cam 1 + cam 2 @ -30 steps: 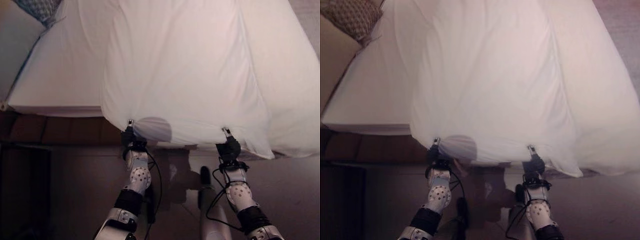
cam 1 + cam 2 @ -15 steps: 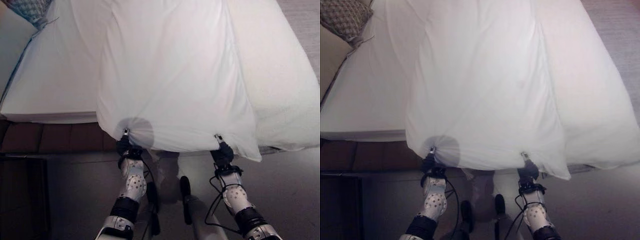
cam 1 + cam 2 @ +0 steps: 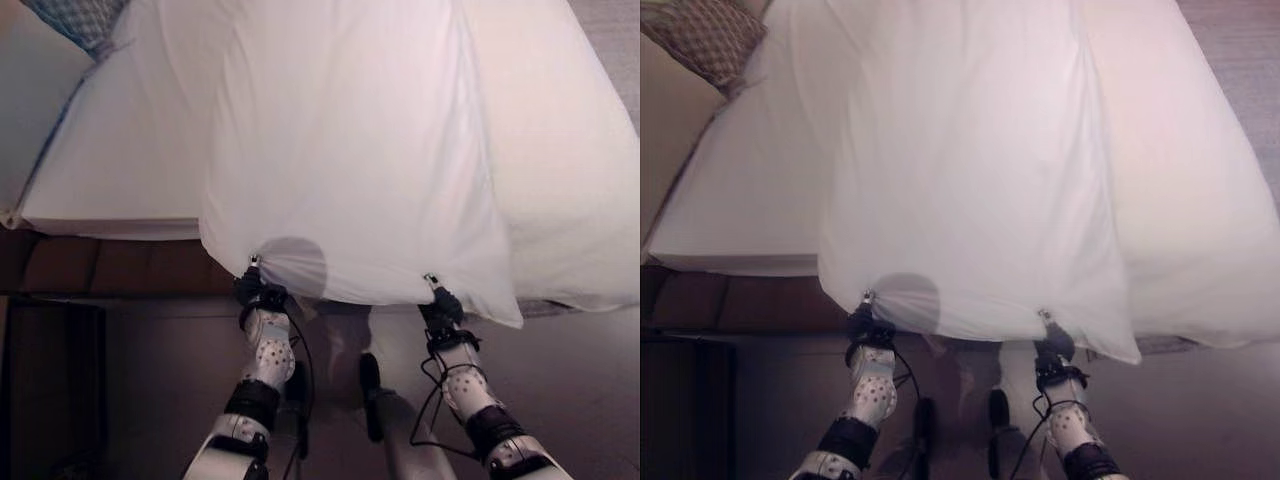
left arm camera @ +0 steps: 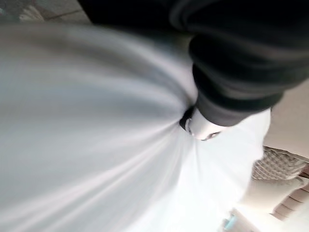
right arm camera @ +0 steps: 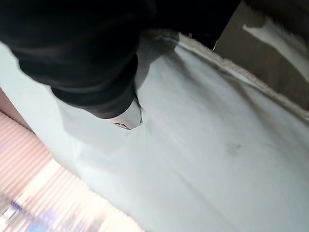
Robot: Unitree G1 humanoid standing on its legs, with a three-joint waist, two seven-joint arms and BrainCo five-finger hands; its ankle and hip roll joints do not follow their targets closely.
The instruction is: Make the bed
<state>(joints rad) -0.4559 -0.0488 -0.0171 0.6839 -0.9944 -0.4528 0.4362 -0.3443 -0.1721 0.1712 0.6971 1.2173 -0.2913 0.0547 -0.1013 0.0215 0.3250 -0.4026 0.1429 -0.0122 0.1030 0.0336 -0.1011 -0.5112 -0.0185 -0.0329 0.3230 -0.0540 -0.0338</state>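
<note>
Both hands — left hand (image 3: 257,287) and right hand (image 3: 440,301) — grip the white sheet (image 3: 350,150) by its near hem past the bed's (image 3: 95,170) foot edge — bare floor (image 3: 150,370) beneath.

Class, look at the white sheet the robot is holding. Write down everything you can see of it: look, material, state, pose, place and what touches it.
The white sheet looks like thin, plain cloth. It lies lengthwise over the bed, its near edge pulled past the foot of the mattress and hanging above the floor. The left robot hand and the right robot hand each pinch that edge, and creases fan out from both grips. Long folds run up its length. A patterned pillow lies beyond its far left corner.
</note>
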